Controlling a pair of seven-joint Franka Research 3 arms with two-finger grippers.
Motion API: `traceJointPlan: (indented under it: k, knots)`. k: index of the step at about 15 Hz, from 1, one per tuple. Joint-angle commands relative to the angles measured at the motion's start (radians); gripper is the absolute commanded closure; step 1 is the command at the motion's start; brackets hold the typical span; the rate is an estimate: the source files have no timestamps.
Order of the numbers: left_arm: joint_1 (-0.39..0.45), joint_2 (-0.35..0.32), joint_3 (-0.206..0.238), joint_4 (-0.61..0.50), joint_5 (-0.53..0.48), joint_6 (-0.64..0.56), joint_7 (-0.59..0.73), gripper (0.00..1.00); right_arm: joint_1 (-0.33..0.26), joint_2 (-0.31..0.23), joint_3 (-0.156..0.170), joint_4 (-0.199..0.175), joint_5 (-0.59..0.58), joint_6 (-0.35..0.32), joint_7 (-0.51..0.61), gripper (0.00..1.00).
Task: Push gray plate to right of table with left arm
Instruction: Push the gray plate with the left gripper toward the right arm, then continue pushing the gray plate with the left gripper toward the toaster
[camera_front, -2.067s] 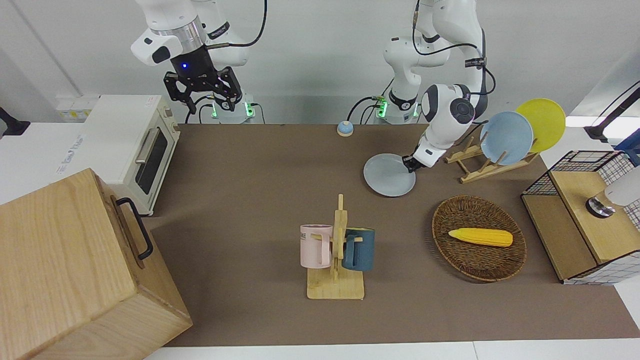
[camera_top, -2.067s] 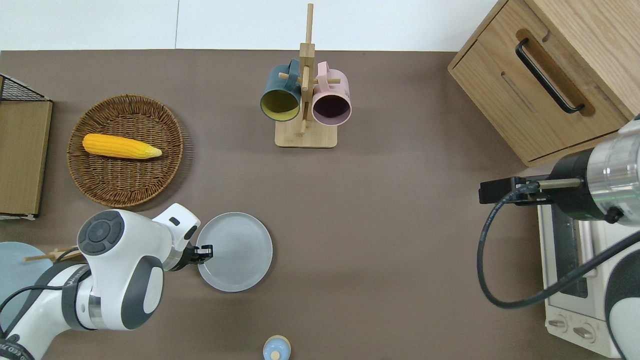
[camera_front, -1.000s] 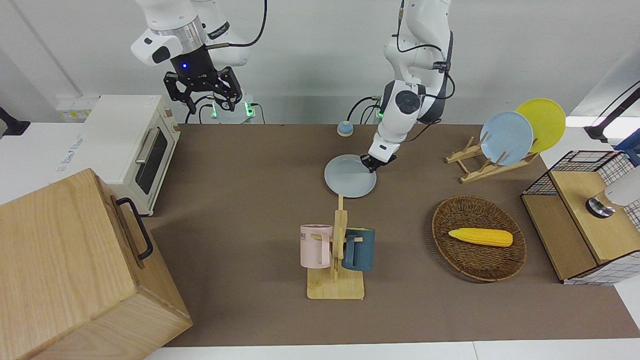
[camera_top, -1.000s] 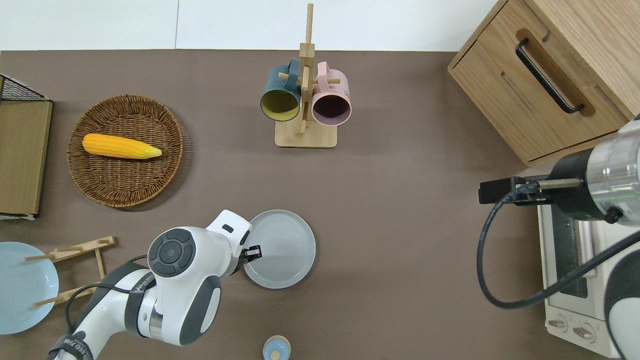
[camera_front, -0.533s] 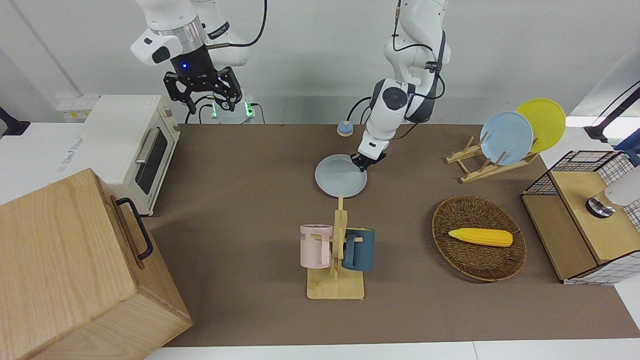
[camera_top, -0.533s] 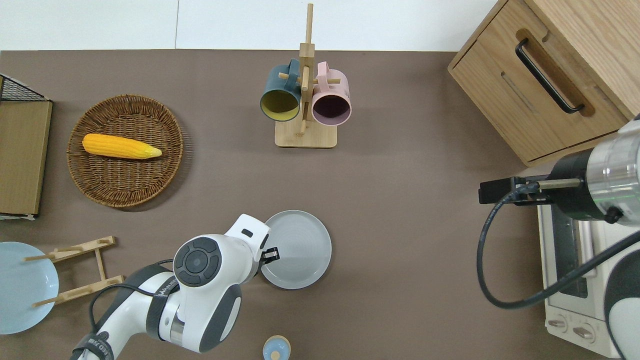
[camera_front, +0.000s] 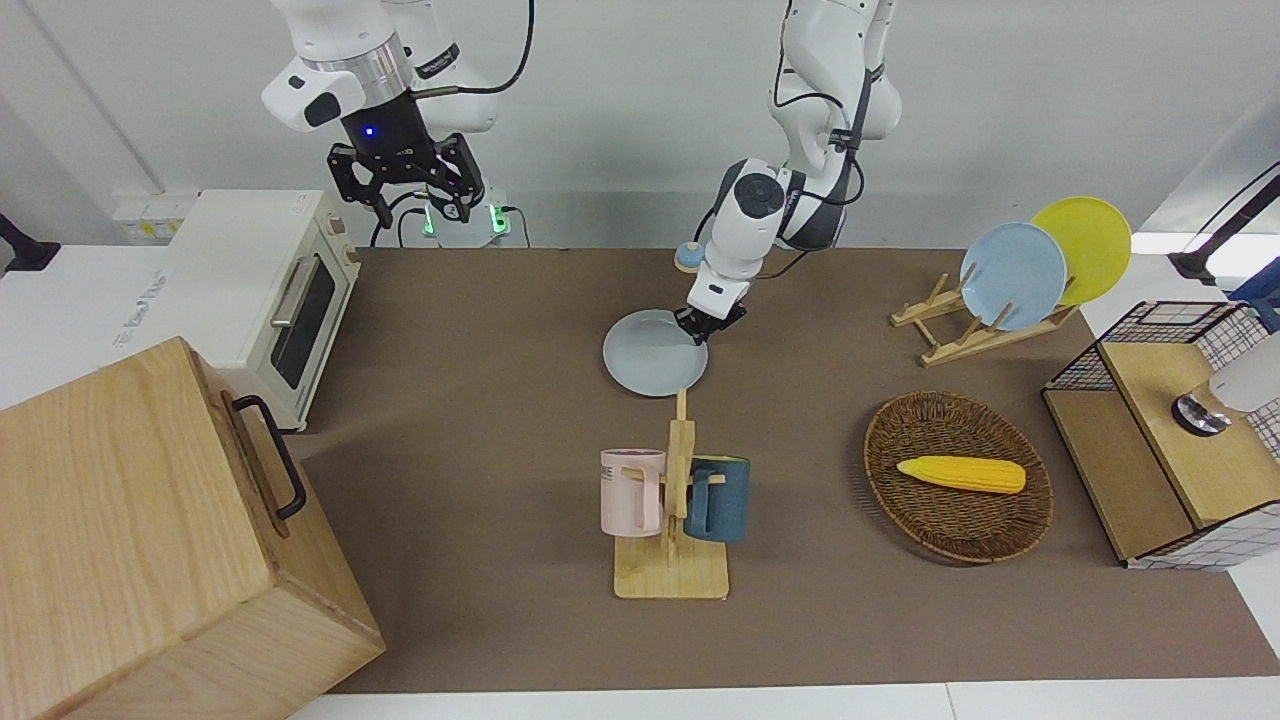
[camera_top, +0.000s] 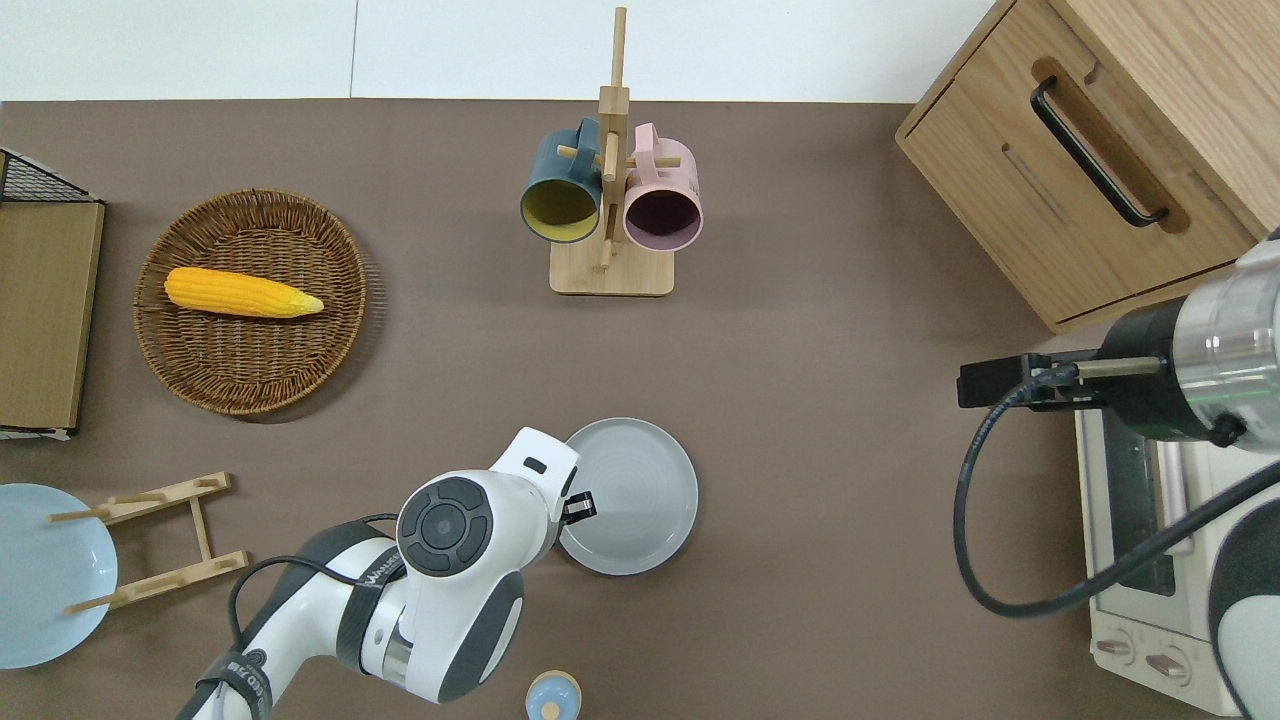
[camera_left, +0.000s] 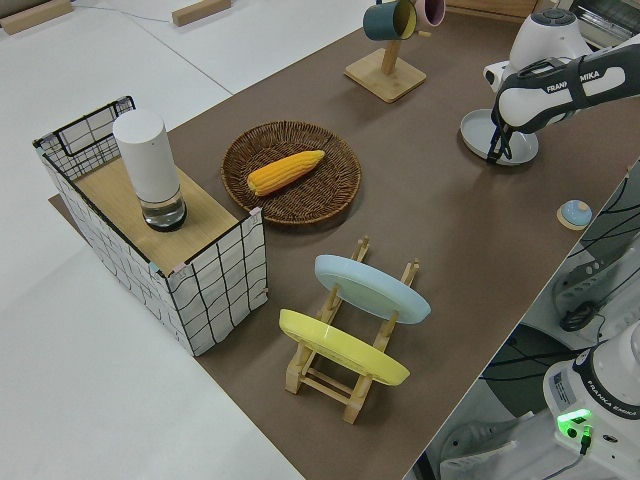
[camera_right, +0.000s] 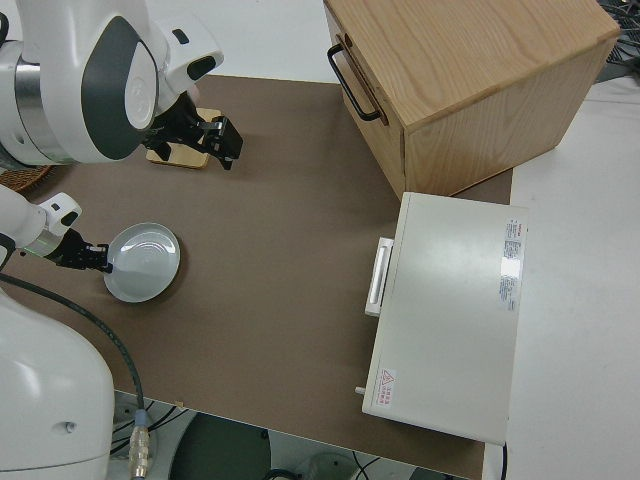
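**Left gripper at the gray plate's rim**

The left gripper (camera_top: 582, 508), fingers shut, touches the gray plate (camera_top: 633, 497), which lies flat mid-table (camera_top: 820, 520), nearer the robots than the mug rack (camera_top: 610, 200). Right arm parked.

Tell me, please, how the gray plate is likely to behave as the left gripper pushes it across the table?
The gray plate lies flat on the matte brown table, so it should probably slide rather than tip. It looks rigid, so it likely keeps its shape. The left gripper sits at its rim, off centre, so the round plate may turn or slip sideways.
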Motion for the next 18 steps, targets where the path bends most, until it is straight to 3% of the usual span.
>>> traceJointPlan:
  k: [1, 6, 18]
  knots:
    - [-0.011, 0.038, -0.023, 0.028, -0.021, 0.027, -0.038, 1.0, -0.006, 0.006, 0.004, 0.014, 0.016, -0.005, 0.002, 0.005]
    - [-0.013, 0.118, -0.086, 0.12, -0.021, 0.053, -0.116, 1.0, -0.006, 0.006, 0.004, 0.014, 0.016, -0.005, 0.002, 0.005]
    - [-0.094, 0.219, -0.101, 0.213, -0.008, 0.09, -0.195, 1.0, -0.006, 0.006, 0.004, 0.014, 0.016, -0.005, 0.002, 0.005]
